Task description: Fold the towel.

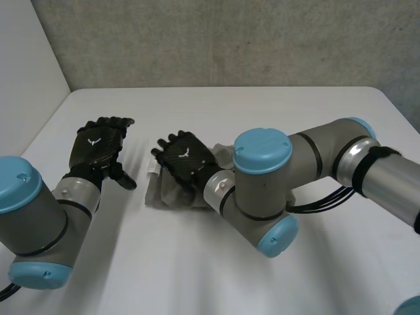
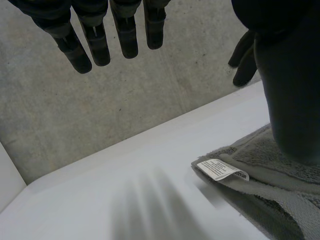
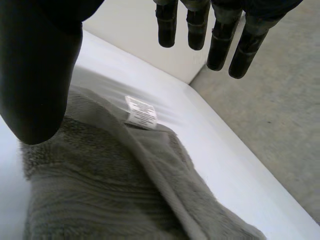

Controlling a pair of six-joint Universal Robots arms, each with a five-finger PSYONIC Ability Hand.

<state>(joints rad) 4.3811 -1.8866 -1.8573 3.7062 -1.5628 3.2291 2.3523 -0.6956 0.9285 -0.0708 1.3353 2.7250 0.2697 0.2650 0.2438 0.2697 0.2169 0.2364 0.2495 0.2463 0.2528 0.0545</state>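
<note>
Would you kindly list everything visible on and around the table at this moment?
towel: one, grey, folded, mid-table under the right hand
label: one, white, at the towel's edge
table: one, white, bearing the towel
wall: one, grey concrete, behind the table
left hand: one, black, fingers straight, above bare table beside the towel
right hand: one, black, fingers straight, over the towel
</note>
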